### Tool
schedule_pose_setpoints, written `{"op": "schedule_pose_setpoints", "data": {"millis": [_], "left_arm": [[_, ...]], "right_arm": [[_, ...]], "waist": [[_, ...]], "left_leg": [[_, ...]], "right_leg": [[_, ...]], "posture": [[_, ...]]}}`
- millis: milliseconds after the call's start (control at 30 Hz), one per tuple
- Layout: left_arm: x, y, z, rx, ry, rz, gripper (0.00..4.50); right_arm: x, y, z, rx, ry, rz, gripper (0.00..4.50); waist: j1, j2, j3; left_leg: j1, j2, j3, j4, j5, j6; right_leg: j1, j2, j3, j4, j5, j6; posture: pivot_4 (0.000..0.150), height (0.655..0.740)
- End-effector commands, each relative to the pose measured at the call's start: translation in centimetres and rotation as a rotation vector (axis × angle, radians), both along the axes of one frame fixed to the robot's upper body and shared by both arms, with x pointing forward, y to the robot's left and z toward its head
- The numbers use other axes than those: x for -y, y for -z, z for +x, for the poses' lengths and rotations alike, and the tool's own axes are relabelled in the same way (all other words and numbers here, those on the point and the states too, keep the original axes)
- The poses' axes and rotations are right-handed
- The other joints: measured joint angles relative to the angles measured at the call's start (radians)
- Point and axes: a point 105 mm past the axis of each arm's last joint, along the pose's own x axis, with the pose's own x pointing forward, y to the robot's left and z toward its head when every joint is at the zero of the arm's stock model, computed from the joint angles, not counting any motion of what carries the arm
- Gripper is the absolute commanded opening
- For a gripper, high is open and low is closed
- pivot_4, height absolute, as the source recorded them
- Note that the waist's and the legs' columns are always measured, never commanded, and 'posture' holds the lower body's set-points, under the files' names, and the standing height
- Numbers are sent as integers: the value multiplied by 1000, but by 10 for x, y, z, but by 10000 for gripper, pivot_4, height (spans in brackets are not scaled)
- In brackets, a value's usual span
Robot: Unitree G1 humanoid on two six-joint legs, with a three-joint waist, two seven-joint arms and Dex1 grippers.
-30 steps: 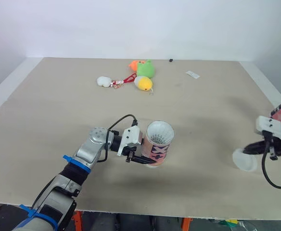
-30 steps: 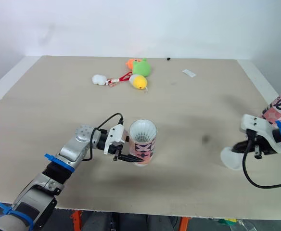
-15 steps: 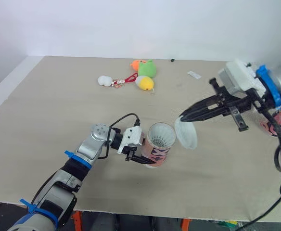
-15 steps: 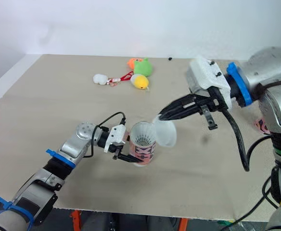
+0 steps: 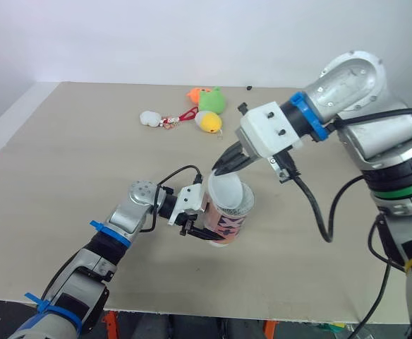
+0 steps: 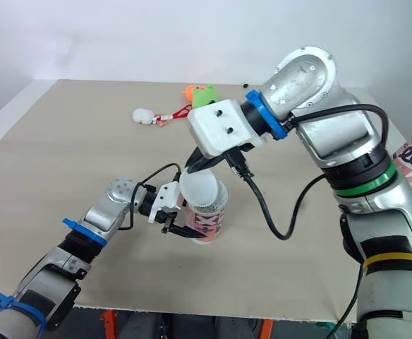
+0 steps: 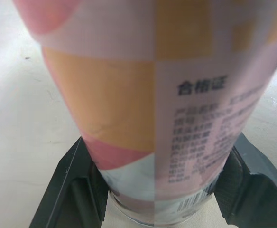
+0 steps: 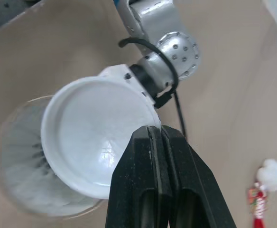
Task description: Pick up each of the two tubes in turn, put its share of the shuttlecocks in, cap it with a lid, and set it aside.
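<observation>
our left jaws clamp the tube [image 5: 223, 222] near upright; right jaws pinch the lid [image 5: 226, 190], tilted, just 11 o'clock off its mouth.

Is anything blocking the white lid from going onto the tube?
Nothing visible does. The right gripper holds the lid tilted over the open top of the tube, where white shuttlecock feathers show.
</observation>
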Motion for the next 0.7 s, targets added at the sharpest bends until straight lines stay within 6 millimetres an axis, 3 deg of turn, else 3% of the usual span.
{"op": "schedule_pose_setpoints", "data": {"millis": [33, 233, 433, 700], "left_arm": [[-12, 25, -1, -57, -41, 98, 24675], [-14, 24, 0, -57, -49, 97, 24675], [-15, 24, 2, -54, -56, 96, 24675], [-15, 25, 2, -55, -60, 92, 24675]], "right_arm": [[2, -10, -6, 62, -41, -34, 1857], [13, 3, -16, 71, -61, -127, 1857], [19, 12, -14, 86, -60, -199, 1857], [11, 19, -6, 87, -81, -229, 1857]], "waist": [[0, 0, 0], [1, 0, 0], [0, 0, 0], [4, 0, 0]], "left_leg": [[0, 0, 0, 0, 0, 0], [0, 0, -1, 0, 0, 0], [1, 1, -1, 0, 0, 0], [1, 2, 0, 0, 0, 0]], "right_leg": [[0, 0, 0, 0, 0, 0], [0, -1, -1, 0, 0, 0], [1, 1, -2, 0, 0, -2], [1, 0, -2, 0, -1, -2]], "posture": [[1500, 7323], [1500, 7323], [1500, 7323], [1500, 7323]]}}
